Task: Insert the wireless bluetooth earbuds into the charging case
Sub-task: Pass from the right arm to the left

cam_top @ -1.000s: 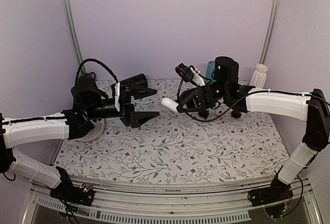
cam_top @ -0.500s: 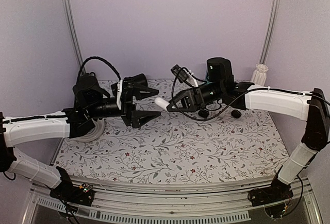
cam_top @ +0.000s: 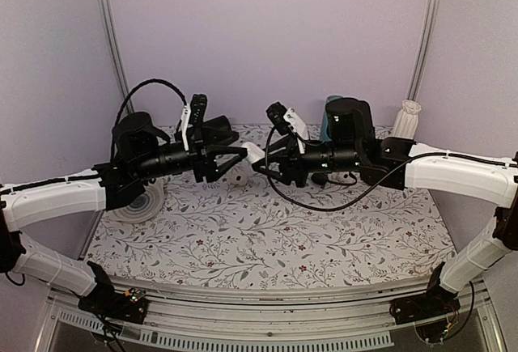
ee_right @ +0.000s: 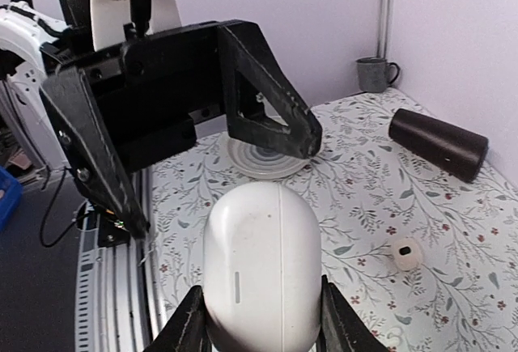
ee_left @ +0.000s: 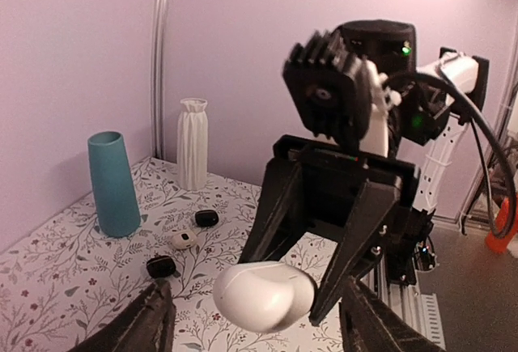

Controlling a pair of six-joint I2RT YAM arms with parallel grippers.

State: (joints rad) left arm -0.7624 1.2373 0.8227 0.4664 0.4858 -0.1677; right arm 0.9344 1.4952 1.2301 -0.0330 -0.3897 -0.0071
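Grips the charging case (ee_right: 261, 263) in the right hand (ee_right: 261, 324), above the tabletop (cam_top: 324, 239).
Holds the left hand (ee_left: 257, 326) wide open facing it, empty.

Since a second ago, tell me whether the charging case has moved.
Yes. The charging case, held in the right gripper, has shifted left, away from the white vase.

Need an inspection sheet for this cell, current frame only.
Surface: floral tablecloth, flat.
Job's things: charging case, lid closed, held off the table by the right gripper; two black lumps, possibly the earbuds, on the cloth.
Clutter: teal vase, white ribbed vase, dark cylinder, grey mug, ringed plate, small white round piece.
Grippers: right shut on the case; left gripper open, facing it, no contact seen.
Cables: black loop above left wrist; right arm's cable hangs low.
Surroundings: lilac walls, metal posts.
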